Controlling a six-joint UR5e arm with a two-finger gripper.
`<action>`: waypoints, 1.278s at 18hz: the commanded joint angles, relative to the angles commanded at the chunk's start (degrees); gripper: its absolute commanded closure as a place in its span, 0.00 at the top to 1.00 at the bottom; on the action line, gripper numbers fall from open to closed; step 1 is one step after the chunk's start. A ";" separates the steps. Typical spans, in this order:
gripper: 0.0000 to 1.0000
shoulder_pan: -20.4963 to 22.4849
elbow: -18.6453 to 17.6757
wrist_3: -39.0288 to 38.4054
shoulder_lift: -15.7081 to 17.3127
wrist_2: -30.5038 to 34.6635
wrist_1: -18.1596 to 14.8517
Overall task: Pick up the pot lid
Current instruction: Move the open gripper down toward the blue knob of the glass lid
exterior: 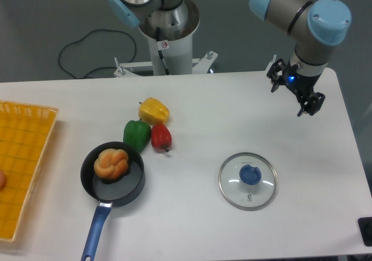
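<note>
The left edge crops the yellow crate (29, 147) and an orange thing (2, 179) inside (too little shows to name it); the top cuts the arm (285, 2), the bottom the blue handle (96, 231).

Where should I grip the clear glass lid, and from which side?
Best bet: the round blue knob, from straight above, one finger on either side. It stands up from the clear glass lid, which lies knob-up, while its rim sits low against the white table.
</note>
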 joint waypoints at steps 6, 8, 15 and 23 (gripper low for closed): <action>1.00 0.53 -0.78 -0.17 -0.17 -0.53 0.09; 1.00 0.44 -2.89 -0.79 -0.35 -0.62 1.05; 1.00 1.41 -5.18 -7.44 -0.61 -0.44 3.96; 1.00 -0.70 -3.78 -19.14 -5.53 -3.50 6.31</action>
